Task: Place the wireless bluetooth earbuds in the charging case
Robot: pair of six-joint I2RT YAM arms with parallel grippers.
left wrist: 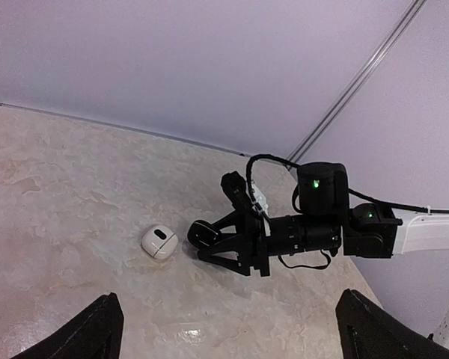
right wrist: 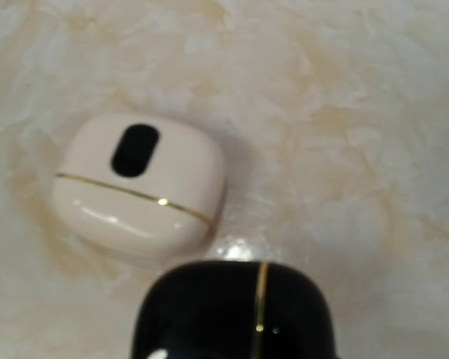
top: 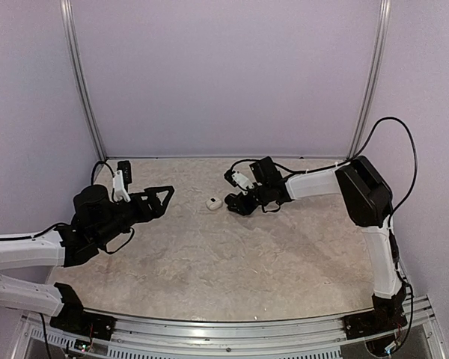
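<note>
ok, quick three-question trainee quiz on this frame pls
1. True or false: the white case lies closed on the table.
2. The left gripper is: A open and empty; B shut on a case; C out of view.
3. Name what the right gripper holds.
Key: 1 true; 2 A; 3 the black case.

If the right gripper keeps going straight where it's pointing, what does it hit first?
Probably the white charging case, closed, just ahead and slightly off centre. The black case held by the right gripper would touch it first; the gap is hard to judge.
</note>
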